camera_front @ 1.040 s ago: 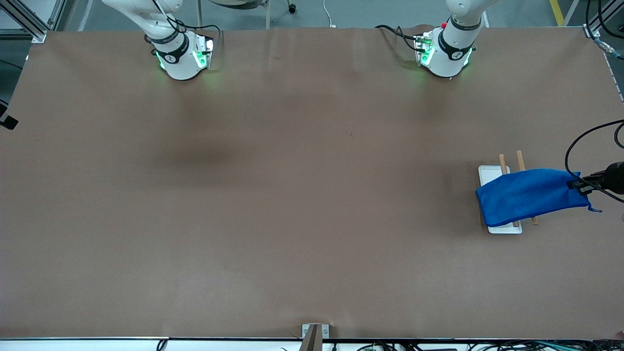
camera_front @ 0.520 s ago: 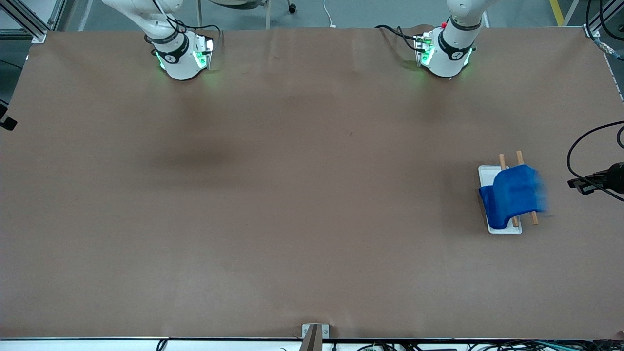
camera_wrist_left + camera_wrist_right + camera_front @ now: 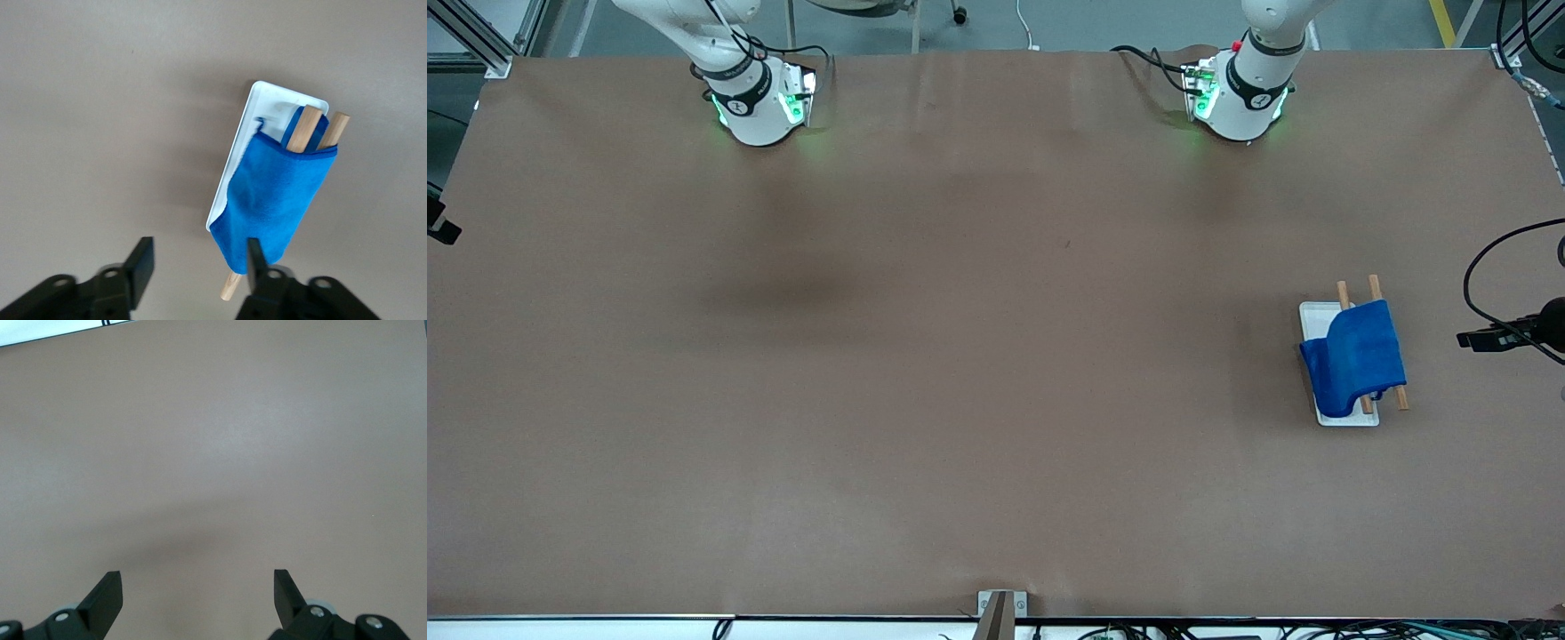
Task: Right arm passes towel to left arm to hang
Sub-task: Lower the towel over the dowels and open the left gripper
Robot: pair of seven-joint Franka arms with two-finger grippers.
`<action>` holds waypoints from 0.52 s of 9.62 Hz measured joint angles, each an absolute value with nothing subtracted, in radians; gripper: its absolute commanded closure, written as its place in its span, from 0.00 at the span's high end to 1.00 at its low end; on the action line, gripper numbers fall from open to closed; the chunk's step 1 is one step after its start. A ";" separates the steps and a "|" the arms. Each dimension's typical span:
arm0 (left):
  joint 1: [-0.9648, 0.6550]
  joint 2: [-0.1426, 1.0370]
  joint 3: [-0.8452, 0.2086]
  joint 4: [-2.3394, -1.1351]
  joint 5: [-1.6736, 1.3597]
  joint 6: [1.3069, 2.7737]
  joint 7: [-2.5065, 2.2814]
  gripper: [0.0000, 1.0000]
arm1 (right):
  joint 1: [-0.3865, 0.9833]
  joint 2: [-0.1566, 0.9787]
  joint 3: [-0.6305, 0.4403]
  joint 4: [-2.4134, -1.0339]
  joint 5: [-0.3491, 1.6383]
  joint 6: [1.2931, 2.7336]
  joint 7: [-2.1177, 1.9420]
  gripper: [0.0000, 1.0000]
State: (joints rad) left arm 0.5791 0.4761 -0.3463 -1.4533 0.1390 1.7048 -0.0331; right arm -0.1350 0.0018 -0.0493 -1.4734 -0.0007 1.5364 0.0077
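The blue towel (image 3: 1356, 356) hangs folded over the two wooden bars (image 3: 1375, 286) of a small rack with a white base (image 3: 1316, 316), toward the left arm's end of the table. My left gripper (image 3: 1465, 340) is open and empty, a little apart from the towel, beside the rack. In the left wrist view my left gripper (image 3: 198, 250) is open, with the towel (image 3: 277, 193) draped on the bars (image 3: 307, 127). My right gripper (image 3: 197, 577) is open and empty over bare table; only its tip shows at the left edge of the front view.
The right arm's base (image 3: 756, 98) and the left arm's base (image 3: 1236, 98) stand at the table's edge farthest from the front camera. A black cable (image 3: 1485, 267) loops above the table's end by the left gripper. A small bracket (image 3: 1000, 609) sits at the nearest table edge.
The left gripper has let go of the towel's end. The stretched end has fallen and now hangs over the rack bars. The gripper stays beside the rack.
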 measured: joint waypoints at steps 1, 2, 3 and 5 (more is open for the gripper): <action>0.576 0.473 -0.353 -1.428 0.139 1.705 -0.030 1.00 | -0.135 0.002 -0.049 -1.473 -0.001 1.536 0.008 1.00; 0.572 0.466 -0.364 -1.410 0.139 1.704 -0.035 1.00 | -0.135 0.002 -0.049 -1.473 -0.001 1.537 0.008 1.00; 0.568 0.451 -0.384 -1.399 0.139 1.704 -0.056 1.00 | -0.135 0.002 -0.049 -1.474 -0.001 1.537 0.008 1.00; 0.562 0.393 -0.442 -1.386 0.139 1.704 -0.127 1.00 | -0.135 0.002 -0.049 -1.474 -0.001 1.537 0.008 1.00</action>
